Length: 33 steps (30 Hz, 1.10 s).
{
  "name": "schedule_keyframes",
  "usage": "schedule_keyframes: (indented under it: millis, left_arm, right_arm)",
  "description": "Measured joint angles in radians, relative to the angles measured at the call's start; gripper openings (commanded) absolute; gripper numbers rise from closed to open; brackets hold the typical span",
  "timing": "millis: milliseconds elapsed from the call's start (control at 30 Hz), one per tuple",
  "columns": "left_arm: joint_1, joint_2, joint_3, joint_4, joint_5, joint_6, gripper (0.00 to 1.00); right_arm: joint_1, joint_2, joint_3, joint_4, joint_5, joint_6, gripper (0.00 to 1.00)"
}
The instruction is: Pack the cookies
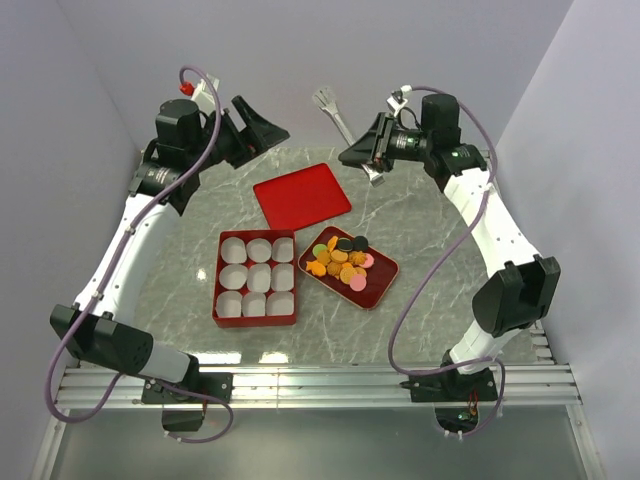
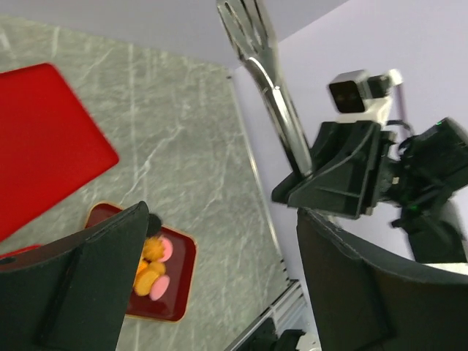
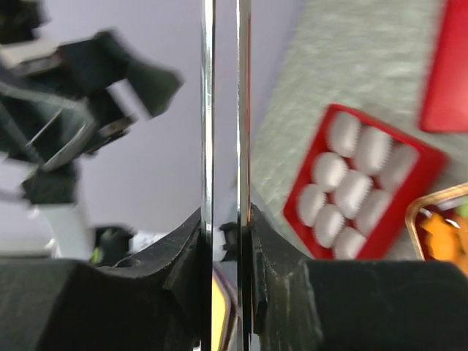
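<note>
The cookies (image 1: 342, 260) are a pile of orange, pink, green and black discs in a small dark red tray (image 1: 385, 290) right of centre. They also show in the left wrist view (image 2: 155, 267) and at the edge of the right wrist view (image 3: 446, 228). My right gripper (image 1: 365, 155) is raised at the back right and shut on metal tongs (image 1: 335, 115), whose two arms run between its fingers (image 3: 208, 110). My left gripper (image 1: 265, 135) is raised at the back left, open and empty (image 2: 223, 285). Both are well above and behind the cookies.
A red box (image 1: 216, 300) holding several white paper cups (image 1: 256, 278) sits left of the tray. Its flat red lid (image 1: 300, 195) lies behind it. The grey marble table (image 1: 420, 215) is walled by pale panels, with a metal rail at the near edge.
</note>
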Motion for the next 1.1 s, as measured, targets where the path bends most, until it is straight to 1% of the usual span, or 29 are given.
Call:
schedule_keyframes:
  millis: [200, 267, 400, 500, 633, 667, 867, 1100]
  left_arm:
    - [0.000, -0.081, -0.068, -0.111, -0.065, 0.068, 0.88]
    - [0.000, -0.129, -0.118, -0.134, -0.085, 0.088, 0.88]
    - [0.000, -0.210, -0.219, -0.171, -0.109, 0.118, 0.86]
    - [0.000, -0.224, -0.275, -0.186, -0.117, 0.142, 0.85]
    - [0.000, -0.198, -0.308, -0.220, -0.122, 0.171, 0.84]
    - [0.000, -0.192, -0.312, -0.227, -0.122, 0.179, 0.84]
    - [-0.002, -0.186, -0.320, -0.240, -0.108, 0.188, 0.84]
    - [-0.013, -0.186, -0.342, -0.240, -0.085, 0.181, 0.83]
  right_arm:
    - [0.005, -0.008, 0.096, -0.352, 0.233, -0.233, 0.31]
    - [0.008, -0.021, 0.095, -0.447, 0.316, -0.289, 0.34]
    - [0.008, -0.076, 0.045, -0.597, 0.465, -0.373, 0.39]
    - [0.011, -0.147, -0.035, -0.674, 0.560, -0.412, 0.42]
    - [0.015, -0.192, -0.133, -0.747, 0.616, -0.435, 0.46]
    - [0.016, -0.184, -0.144, -0.766, 0.621, -0.438, 0.50]
    - [0.034, -0.089, -0.150, -0.844, 0.637, -0.452, 0.57]
    - [0.062, -0.054, -0.149, -0.879, 0.639, -0.449, 0.57]
